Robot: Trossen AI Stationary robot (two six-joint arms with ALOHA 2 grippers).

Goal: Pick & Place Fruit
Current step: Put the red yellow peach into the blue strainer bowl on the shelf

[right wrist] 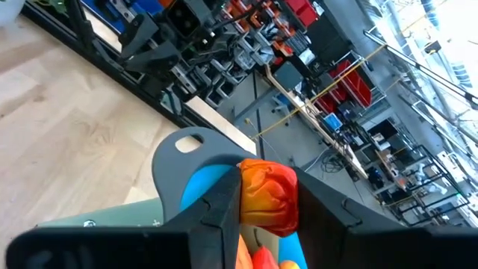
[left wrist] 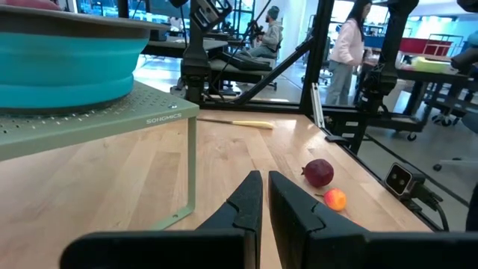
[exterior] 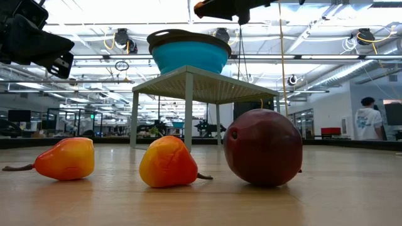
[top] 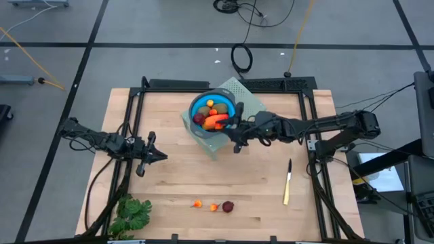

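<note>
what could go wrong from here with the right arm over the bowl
1. The right gripper holds a small orange-red fruit over the blue bowl, already holding fruit; released near the rim, it might roll out.
2. The bowl sits on a raised green rack; a nudge could shift it.
3. Three small fruits remain near the table's front edge.

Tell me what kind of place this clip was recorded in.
Most likely a robotics lab or workshop. A wooden table in a black frame stands on a taped floor with loose cables; beyond it the low and wrist views show long rows of workbenches, red storage bins and ceiling lights.
</note>
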